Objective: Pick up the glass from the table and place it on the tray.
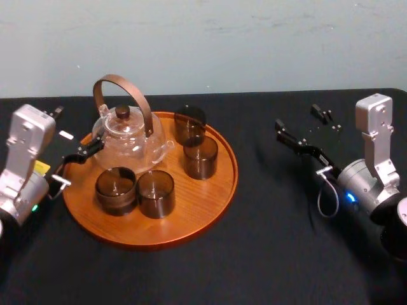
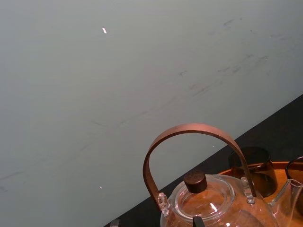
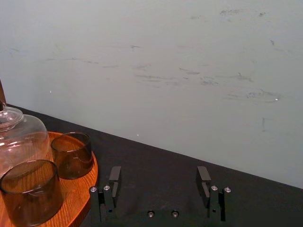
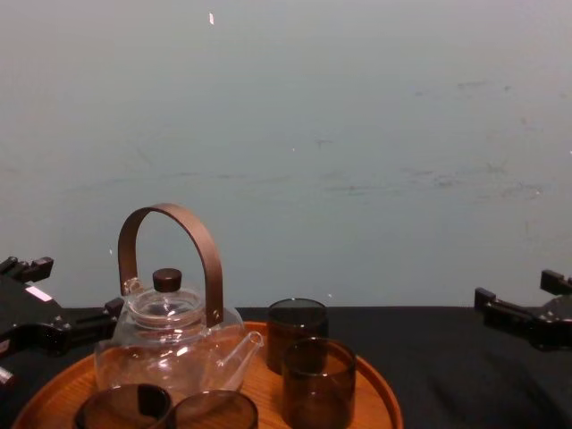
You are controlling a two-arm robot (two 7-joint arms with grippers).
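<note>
Glassware is sitting entirely on the large round orange-brown wooden tray [image 1: 197,213]: a clear glass teapot [image 1: 130,136] and four smoky brown cylindrical glasses, namely the rear glass [image 1: 190,122], middle glass [image 1: 201,156], front-left glass [image 1: 116,189] and front-right glass [image 1: 156,193]. The right gripper [image 1: 302,124] is hanging over the matte black table [image 1: 267,254], well right of the tray, its fingers spread and holding nothing. The left gripper [image 1: 81,162] is hovering at the tray's left rim just beside the teapot, its fingers apart and empty.

The worktop [image 1: 286,241] is showing a flat, matt black surface. On it, the tray [image 1: 210,210] is gleaming as smooth, varnished orange-brown wood with visible grain. On the tray, the teapot [image 1: 130,136] is glinting as clear glossy glass under a brown wooden handle [image 1: 143,101], and four smoky brown glasses [image 1: 156,194] are shining smoothly.
</note>
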